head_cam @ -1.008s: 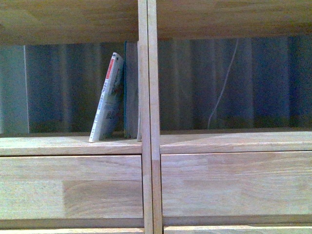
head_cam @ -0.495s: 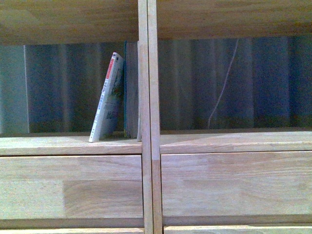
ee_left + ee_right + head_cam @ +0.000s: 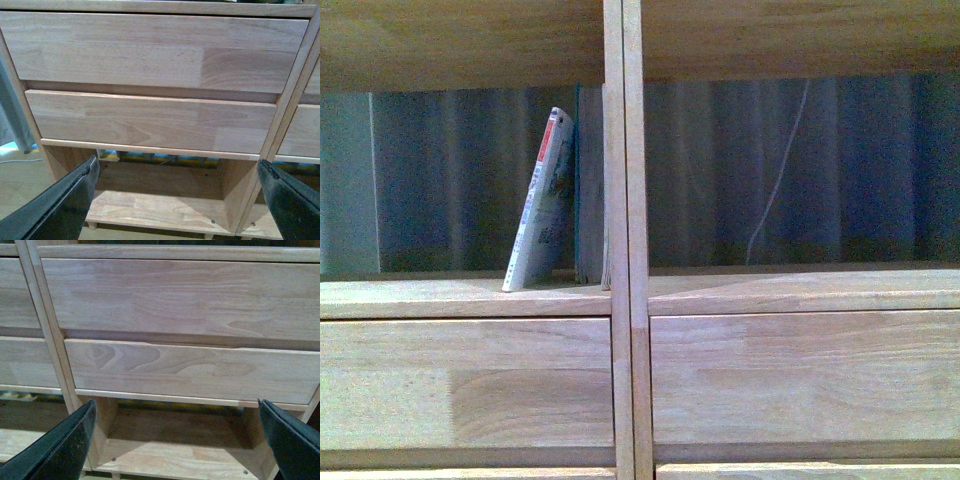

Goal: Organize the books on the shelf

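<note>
In the front view a thin white paperback (image 3: 542, 200) with a red block at its spine's top leans rightward in the left compartment of the light wooden shelf (image 3: 625, 240). A dark-teal-edged book (image 3: 586, 190) stands upright between it and the central double upright. Neither arm shows in that view. My left gripper (image 3: 177, 192) is open and holds nothing, facing two drawer fronts (image 3: 150, 120) and a low open compartment. My right gripper (image 3: 175, 435) is also open and holds nothing, before the drawers (image 3: 190, 367) on the other side of the upright.
A striped curtain (image 3: 790, 170) with a hanging white cord (image 3: 775, 190) shows behind the open compartments. Drawer fronts (image 3: 465, 380) lie below the book ledge. Under the drawers is a low open compartment (image 3: 155, 207) just above the floor.
</note>
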